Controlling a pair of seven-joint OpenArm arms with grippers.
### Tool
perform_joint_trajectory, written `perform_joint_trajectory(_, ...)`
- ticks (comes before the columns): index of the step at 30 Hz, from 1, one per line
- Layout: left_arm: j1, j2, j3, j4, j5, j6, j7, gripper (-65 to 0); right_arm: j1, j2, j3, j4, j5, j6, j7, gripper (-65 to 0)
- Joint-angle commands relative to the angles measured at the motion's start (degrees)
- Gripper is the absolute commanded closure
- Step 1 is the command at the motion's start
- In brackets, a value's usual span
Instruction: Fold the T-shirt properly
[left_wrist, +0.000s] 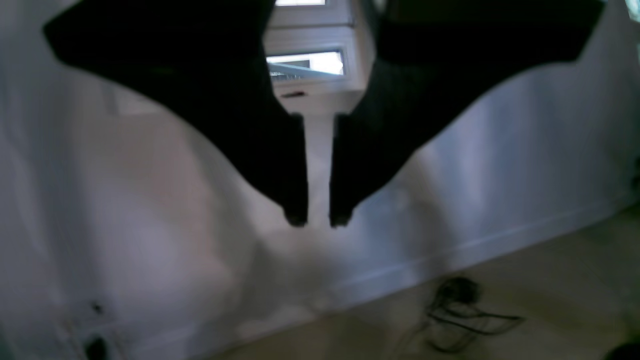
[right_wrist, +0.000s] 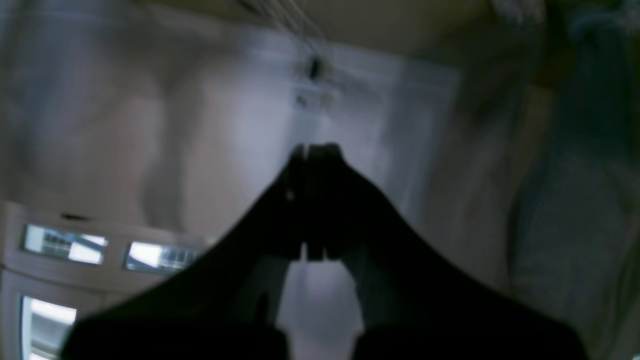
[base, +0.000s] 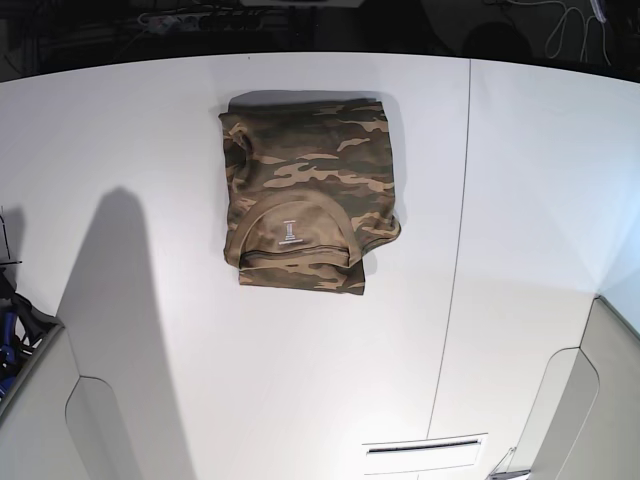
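A: Where's the T-shirt seen?

B: Folded into a compact block, laid flat on the white worktop, collar and white neck label up. It's seen in base view only; neither gripper is shown there, so its place rel. to them can't be told.

A: Left gripper?

B: Narrow gap kept between tips, nothing held; pointed at a white wall, w/ cables on the floor below it.

A: Right gripper?

B: Tips pressed together, nothing gripped. Blurred wall beyond.
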Motion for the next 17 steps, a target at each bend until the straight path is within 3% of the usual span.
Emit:
perform_joint_trajectory(1, -0.81, 0.0, 1.51, -2.43, 1.66, 0.39, 0.76, -9.0, 1.18, 0.33, -1.33, -2.91, -0.59, -0.28, -1.7, 0.0)
perform_joint_trajectory(5, -6.01, 1.2, 8.61, -11.69, 8.66, 4.35, 1.05, -9.0, 7.78, -1.92, -7.39, -15.91, -2.16, -0.2, -8.5, 0.0)
perform_joint_trajectory(7, -7.76, 1.18, 12.31, -14.51, 9.94, 5.29, 1.64, -8.8, 10.21, -3.15, -10.34, -21.86, -3.52, -0.24, -8.85, 0.0)
perform_joint_trajectory(12, -9.9, 1.2, 18.27, -17.77, 10.01, 5.38, 3.69, -5.8, 13.49, -4.85, -16.24, -32.79, -3.43, 0.46, -8.85, 0.0)
perform_joint_trajectory(17, -9.9, 1.31, 19.3, -17.75, 9.94, 4.11, 3.98, -5.8, 13.77, -4.9, -18.47, -35.63, -1.81, 0.44, -9.57, 0.0)
